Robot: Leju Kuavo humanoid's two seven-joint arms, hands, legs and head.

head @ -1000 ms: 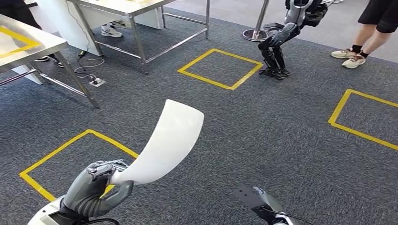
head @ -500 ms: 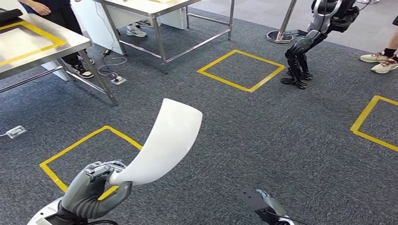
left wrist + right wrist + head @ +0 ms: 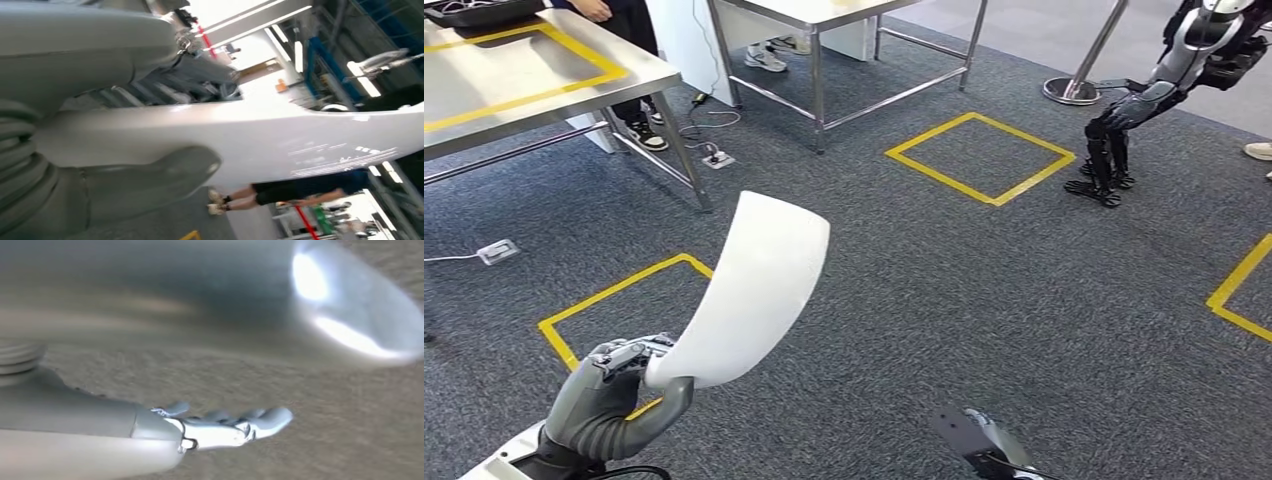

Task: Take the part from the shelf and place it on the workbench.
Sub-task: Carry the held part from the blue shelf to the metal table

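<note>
My left hand (image 3: pixel 614 395) grips the lower end of a long, curved white part (image 3: pixel 749 290), which rises up and to the right above the carpet. The left wrist view shows the same glossy white part (image 3: pixel 300 140) clamped under the thick grey thumb (image 3: pixel 150 172). The steel workbench (image 3: pixel 574 85), marked with a yellow tape rectangle, stands at the far left. My right hand (image 3: pixel 979 440) hangs low near the picture's lower edge. In the right wrist view that right hand (image 3: pixel 225 425) has its fingers stretched out and holds nothing.
A dark tray (image 3: pixel 469 10) sits at the workbench's far corner, with a person (image 3: pixel 619 20) standing behind it. A second steel table (image 3: pixel 824 15) stands further back. Yellow tape squares (image 3: pixel 979 155) mark the grey carpet. Another humanoid robot (image 3: pixel 1139 105) stands at the far right. Cables and a power strip (image 3: pixel 714 155) lie by the table legs.
The whole scene has slid to the right, so the camera has turned left and the workbench now shows more fully. The part stays in my left hand, shifted slightly left.
</note>
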